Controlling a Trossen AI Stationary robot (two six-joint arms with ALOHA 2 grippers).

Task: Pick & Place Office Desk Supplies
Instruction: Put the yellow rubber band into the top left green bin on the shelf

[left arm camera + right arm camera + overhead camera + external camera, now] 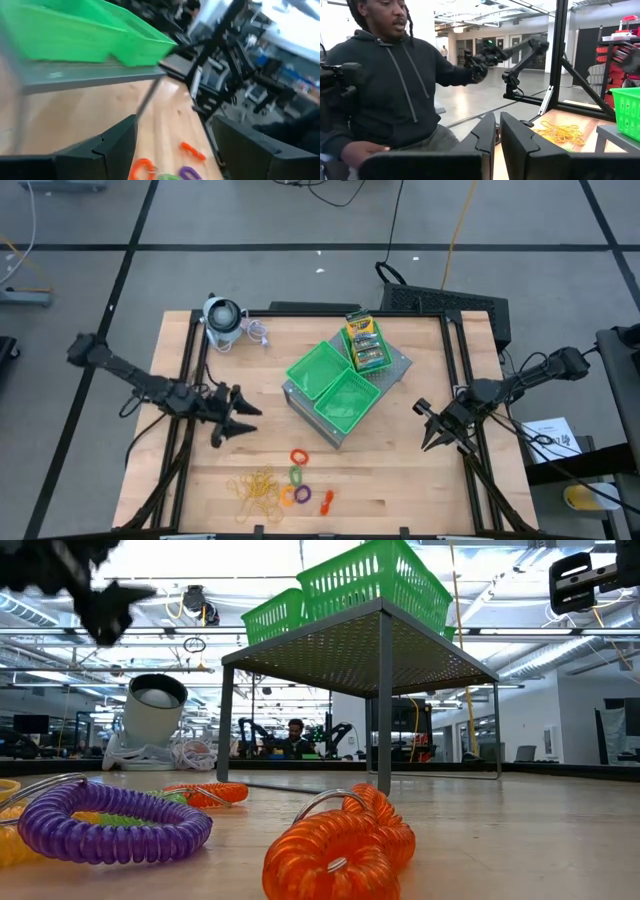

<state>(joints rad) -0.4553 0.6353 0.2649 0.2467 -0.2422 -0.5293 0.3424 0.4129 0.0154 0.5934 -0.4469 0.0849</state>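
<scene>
We are viewing boxes lying parallel, long axes toward the bench's far edge; left gripper gaping empty, right gripper pinched empty.

Legible text: none recorded. Print is carried by the card boxes in the tray at the far corner of the grey stand, and by a white sheet on the floor right of the stand; neither can be read.

arms: dark, jointed | end effector: black, pointed fingers; cabled
</scene>
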